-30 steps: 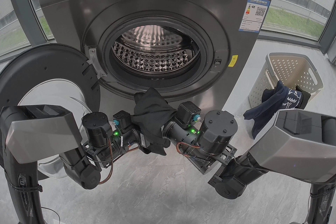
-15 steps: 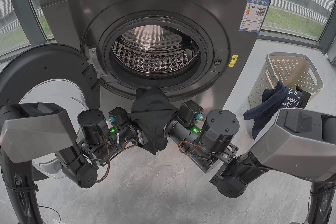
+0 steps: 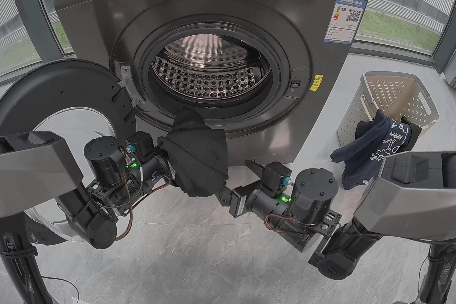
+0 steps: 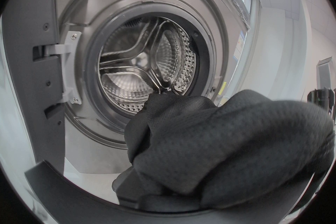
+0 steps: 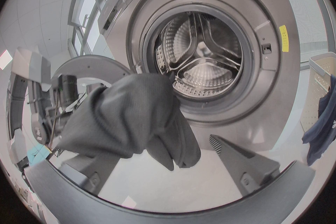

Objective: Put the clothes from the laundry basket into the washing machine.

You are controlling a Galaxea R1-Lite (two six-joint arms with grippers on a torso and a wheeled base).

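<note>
A black garment (image 3: 197,155) hangs bunched just below the washing machine's open drum (image 3: 209,67). My left gripper (image 3: 165,165) is shut on it, and the cloth covers the fingers (image 4: 224,151). My right gripper (image 3: 240,181) stands open to the right of the garment and slightly lower, with nothing between its fingers (image 5: 241,161). In the right wrist view the black garment (image 5: 133,119) droops ahead of that gripper, in front of the drum (image 5: 203,56). The laundry basket (image 3: 399,96) sits on the floor at the right, and a navy garment (image 3: 375,143) is draped over its front rim.
The washing machine (image 3: 304,34) fills the back of the scene. Its round door (image 3: 61,96) is swung open to the left, close to my left arm. Grey tiled floor (image 3: 199,252) lies open below both arms. Windows stand behind the machine.
My right gripper has let go of the black garment and pulled back to the lower right. My left arm shifted left and lifted the garment closer to the drum opening.
</note>
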